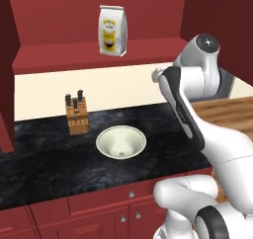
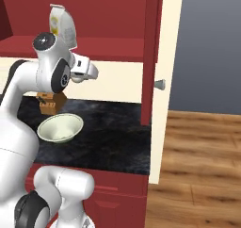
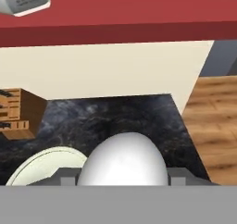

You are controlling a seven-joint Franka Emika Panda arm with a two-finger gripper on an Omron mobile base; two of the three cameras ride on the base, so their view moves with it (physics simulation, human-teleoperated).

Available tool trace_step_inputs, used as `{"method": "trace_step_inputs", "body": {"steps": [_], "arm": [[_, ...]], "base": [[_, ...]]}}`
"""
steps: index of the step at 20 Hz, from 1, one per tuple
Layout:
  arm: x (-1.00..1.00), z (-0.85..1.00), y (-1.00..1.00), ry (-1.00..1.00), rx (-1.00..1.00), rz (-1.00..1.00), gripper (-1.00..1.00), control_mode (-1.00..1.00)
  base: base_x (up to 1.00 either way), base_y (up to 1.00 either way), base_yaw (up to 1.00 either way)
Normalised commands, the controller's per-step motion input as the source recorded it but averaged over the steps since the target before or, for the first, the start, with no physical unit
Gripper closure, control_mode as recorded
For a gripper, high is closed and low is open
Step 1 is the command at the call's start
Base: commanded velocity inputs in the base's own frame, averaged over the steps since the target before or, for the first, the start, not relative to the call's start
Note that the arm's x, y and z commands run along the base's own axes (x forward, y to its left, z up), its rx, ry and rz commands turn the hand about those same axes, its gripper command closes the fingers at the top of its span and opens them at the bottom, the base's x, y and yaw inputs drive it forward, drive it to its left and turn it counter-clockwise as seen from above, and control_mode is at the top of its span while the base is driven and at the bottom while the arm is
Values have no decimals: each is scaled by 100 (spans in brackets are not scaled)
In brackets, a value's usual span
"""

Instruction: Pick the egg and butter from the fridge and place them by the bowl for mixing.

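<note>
Jaws half spread, closed on the egg (image 3: 122, 159) in the gripper (image 3: 122, 179) above the dark counter (image 3: 139, 116). Bowl (image 3: 44, 165) lies just left below; knife block (image 3: 16, 113) beyond it; counter edge and wood floor (image 3: 217, 126) right.

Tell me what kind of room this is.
A kitchen, rendered in simulation. Evidence: red cabinets under a dark stone counter, a knife block and mixing bowl on it, and a bag on the shelf above.
</note>
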Motion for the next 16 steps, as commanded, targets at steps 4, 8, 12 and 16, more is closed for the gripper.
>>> {"method": "trace_step_inputs", "body": {"steps": [4, 8, 12, 16], "arm": [[-3, -59, -12, 14, 0, -2, 100, -100], [0, -59, -6, 11, 0, -1, 100, -100], [7, -48, -9, 13, 0, 0, 100, -100], [16, -42, -6, 12, 0, 0, 100, -100]], "base": [[0, 0, 0], [0, 0, 0], [0, 0, 0], [0, 0, 0]]}}
